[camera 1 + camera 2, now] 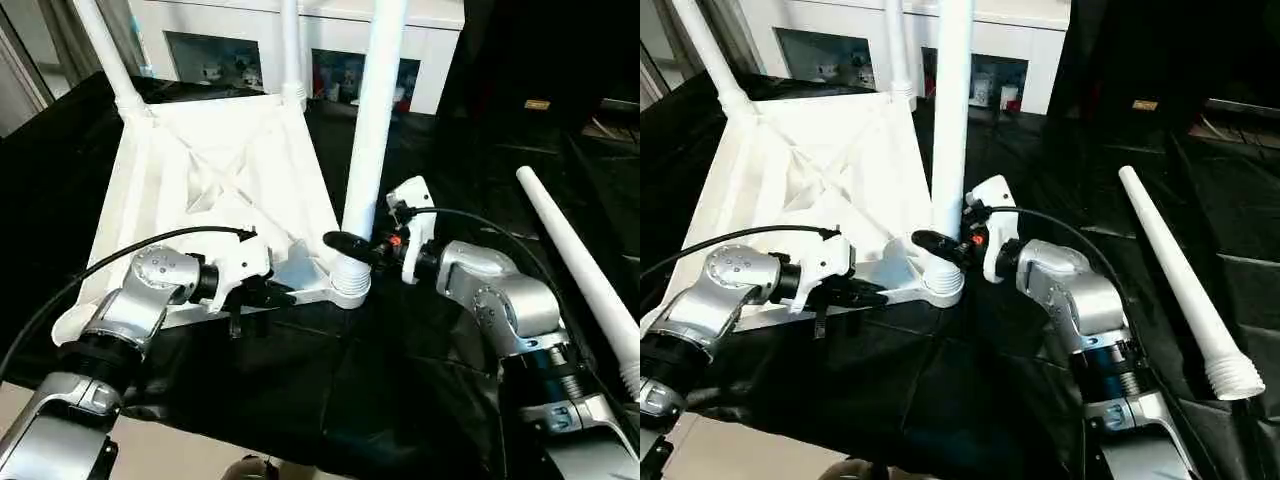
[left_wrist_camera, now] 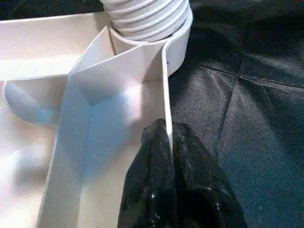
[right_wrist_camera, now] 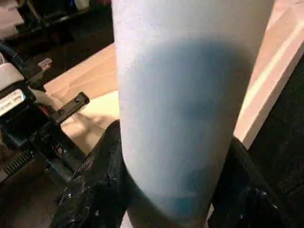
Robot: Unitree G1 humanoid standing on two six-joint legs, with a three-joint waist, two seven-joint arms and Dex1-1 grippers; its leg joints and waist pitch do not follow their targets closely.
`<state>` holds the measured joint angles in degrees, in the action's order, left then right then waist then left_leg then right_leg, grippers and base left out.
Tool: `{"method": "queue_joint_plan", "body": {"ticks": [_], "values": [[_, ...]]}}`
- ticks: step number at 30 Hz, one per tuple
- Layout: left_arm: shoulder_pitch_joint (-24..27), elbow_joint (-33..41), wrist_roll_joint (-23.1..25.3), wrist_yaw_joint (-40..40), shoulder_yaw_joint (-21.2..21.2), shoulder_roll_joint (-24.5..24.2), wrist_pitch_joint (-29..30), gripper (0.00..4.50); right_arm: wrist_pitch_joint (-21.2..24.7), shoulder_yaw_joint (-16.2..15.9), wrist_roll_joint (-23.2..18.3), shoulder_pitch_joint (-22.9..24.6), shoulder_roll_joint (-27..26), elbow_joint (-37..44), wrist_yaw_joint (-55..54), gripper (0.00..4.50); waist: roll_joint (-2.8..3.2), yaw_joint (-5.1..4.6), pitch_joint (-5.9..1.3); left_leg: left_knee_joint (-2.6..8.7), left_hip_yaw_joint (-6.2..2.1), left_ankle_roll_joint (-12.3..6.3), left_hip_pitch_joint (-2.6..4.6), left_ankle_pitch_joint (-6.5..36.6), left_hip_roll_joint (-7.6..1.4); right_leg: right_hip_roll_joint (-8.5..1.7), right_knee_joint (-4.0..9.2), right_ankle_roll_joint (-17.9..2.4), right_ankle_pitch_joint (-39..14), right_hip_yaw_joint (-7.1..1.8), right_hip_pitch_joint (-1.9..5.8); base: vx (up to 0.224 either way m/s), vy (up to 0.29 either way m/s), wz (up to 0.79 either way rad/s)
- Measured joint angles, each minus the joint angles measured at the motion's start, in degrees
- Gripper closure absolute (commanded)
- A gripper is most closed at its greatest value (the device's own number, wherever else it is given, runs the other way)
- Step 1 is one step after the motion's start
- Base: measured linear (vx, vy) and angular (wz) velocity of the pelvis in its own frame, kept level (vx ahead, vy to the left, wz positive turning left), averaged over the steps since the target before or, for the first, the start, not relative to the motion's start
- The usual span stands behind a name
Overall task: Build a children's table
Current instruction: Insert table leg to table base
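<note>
I work at a black-draped desk (image 1: pixel 420 400), where the children's table top (image 1: pixel 210 170) lies upside down, ribbed underside up. Two legs (image 1: pixel 105 45) stand in its far corner sockets. A third leg (image 1: pixel 375 110) rises upright from the near corner socket (image 1: pixel 350 285) on my right side, its threaded collar showing above the socket rim. My left tool (image 1: pixel 262 295) is pinched shut on the thin near edge wall of the top, just beside that socket, steadying the piece. My right tool (image 1: pixel 372 250) straddles the third leg low down, a black finger (image 3: pixel 97 190) on each side of the shaft, gripping it. The fourth leg (image 1: pixel 1180 275) lies loose on the cloth, well apart to my right, its threaded end toward me. In my judgement, the step in hand is seating the third leg. Since threads are exposed, the next move seems to call for turning or pressing the leg down while my left tool holds the top square. The loose leg and the near left corner then remain.
</note>
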<state>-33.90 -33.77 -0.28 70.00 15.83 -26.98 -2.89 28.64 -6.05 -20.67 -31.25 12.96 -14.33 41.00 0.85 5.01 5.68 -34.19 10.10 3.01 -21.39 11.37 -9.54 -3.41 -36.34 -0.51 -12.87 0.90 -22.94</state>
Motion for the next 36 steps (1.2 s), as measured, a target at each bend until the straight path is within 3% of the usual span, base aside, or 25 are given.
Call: {"method": "queue_joint_plan", "body": {"ticks": [10, 19, 24, 32, 36], "values": [[-0.21, -0.27, 0.14, -0.79, -0.02, 0.62, 0.0, 4.5, -8.43, 3.89, -1.49, 4.68, -3.26, -1.65, -0.59, 2.65, 0.06, 0.07, -0.01, 0.06, 0.11, -0.07, 0.0, -0.04, -0.05, -0.01, 0.12, 0.0, 0.0, -0.01, 0.09, 0.0, 0.0, 0.0], [-0.26, -0.33, 0.17, -0.9, -0.02, 0.75, -0.01, 4.5, -15.78, 3.58, -1.11, 7.72, -4.01, -1.53, -0.26, 2.65, 0.07, 0.07, -0.01, 0.1, 0.19, -0.08, 0.0, -0.05, -0.08, -0.03, 0.2, 0.01, 0.0, -0.02, 0.13, 0.0, 0.0, 0.0], [-0.37, -0.39, 0.47, -1.21, -0.02, 1.12, -0.01, 4.5, -24.2, 2.67, 1.13, 10.88, -4.7, -2.09, -0.09, 2.65, 0.08, 0.07, -0.02, 0.17, 0.29, -0.08, 0.01, -0.05, -0.12, -0.05, 0.26, 0.03, -0.01, -0.04, 0.15, 0.0, 0.0, 0.0], [-0.39, -0.42, 0.47, -1.17, -0.02, 1.21, -0.01, 4.5, -25.96, 2.13, 1.33, 11.83, -4.91, -1.99, -0.1, 2.66, 0.13, 0.09, -0.05, 0.37, 0.38, -0.13, 0.01, -0.09, -0.16, -0.06, 0.39, 0.04, -0.02, -0.03, 0.18, 0.0, 0.0, 0.0], [-0.47, -0.76, 0.47, -1.16, -0.02, 1.05, -0.05, 4.5, -26.48, -0.48, 4.3, 11.25, -2.7, -0.7, 0.75, 2.66, 0.13, -0.06, -0.06, 0.4, 0.44, -0.2, 0.05, -0.19, -0.18, -0.06, 0.39, 0.04, -0.02, -0.05, 0.22, 0.0, 0.0, 0.0]]}}
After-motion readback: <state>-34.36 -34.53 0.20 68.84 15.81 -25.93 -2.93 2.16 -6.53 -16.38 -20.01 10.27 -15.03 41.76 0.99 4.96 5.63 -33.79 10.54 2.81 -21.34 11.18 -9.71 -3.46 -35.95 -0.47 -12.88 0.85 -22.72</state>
